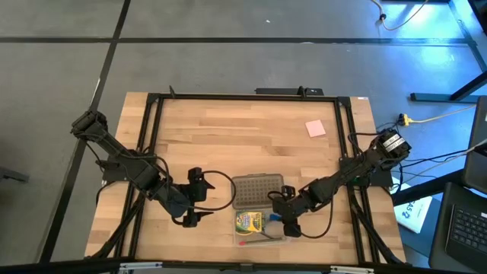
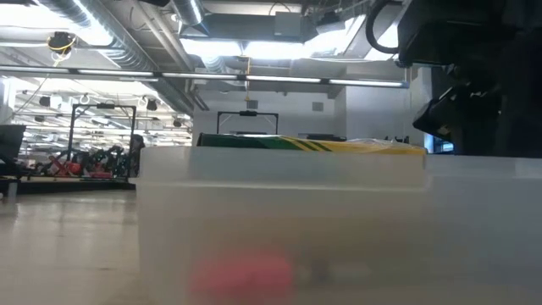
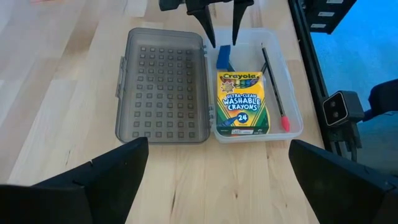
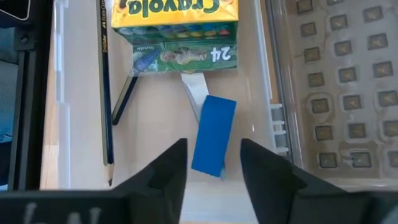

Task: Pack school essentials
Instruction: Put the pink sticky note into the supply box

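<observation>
Table (image 1: 228, 129): pale wooden top filling the middle of the high view, ringed by a black frame.
Left arm: comes in from the left edge of the high view and waits at lower centre-left, just left of the case.
Left gripper (image 1: 199, 196): fingers spread wide, holding and touching nothing.
Right arm: reaches in from the right edge of the high view down to the case's right end.
Right gripper (image 4: 213, 163): poised over the tray; the fingers stand partly apart with the eraser lying in the gap; from the right wrist view they seem just clear of its sides, though I cannot tell for sure.
Case (image 3: 286, 81): clear tray at lower centre of the high view, open.
Lid (image 3: 161, 84): grey, dotted, laid flat beside the tray and hinged to it.
Crayon box (image 3: 241, 102): green and yellow, lying flat in the tray.
Pencils (image 3: 272, 71): a dark one lies along the tray wall beside the crayon box; a red tip shows at its end.
Eraser (image 4: 213, 135): blue, lying in the tray just past the crayon box's end, over a pale strip.
Pink pad (image 1: 316, 128): upper right of the table in the high view, well apart from the case.
Done: crayon box, pencil and eraser are in the tray.
Left: the pink pad is yet to be packed, and the lid is not yet closed; scissors are in the tray, partly hidden under the crayon box.
</observation>
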Controlling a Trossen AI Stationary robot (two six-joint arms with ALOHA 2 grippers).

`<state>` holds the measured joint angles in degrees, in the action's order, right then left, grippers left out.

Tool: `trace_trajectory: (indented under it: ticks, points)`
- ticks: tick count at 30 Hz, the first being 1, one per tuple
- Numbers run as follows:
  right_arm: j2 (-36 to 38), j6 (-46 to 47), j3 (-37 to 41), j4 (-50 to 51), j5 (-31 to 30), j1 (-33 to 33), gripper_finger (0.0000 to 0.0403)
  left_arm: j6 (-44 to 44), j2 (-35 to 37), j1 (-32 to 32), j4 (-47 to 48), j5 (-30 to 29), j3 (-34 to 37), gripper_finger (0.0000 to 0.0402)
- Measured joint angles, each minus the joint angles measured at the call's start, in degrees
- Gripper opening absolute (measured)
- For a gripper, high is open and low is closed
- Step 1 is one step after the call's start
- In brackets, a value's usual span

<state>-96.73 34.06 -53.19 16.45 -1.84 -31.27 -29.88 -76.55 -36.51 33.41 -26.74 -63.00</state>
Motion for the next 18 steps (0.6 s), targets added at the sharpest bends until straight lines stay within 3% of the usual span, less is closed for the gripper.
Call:
trace_trajectory:
  ticks: [4,11,18]
  points:
    - [0.0,0.26,0.0,-0.34,-0.01,0.02,0.018,-0.01,0.0,0.0,0.0,0.0,0.0,0.0383]
    - [1.47,-4.43,-0.61,-3.66,-0.05,0.02,0.0174,-0.58,0.0,0.0,0.05,0.01,0.0,0.0383]
    - [4.52,-7.58,-5.21,-0.66,-3.25,0.14,0.0169,-8.76,0.0,-0.02,2.72,0.07,0.0,0.0383]
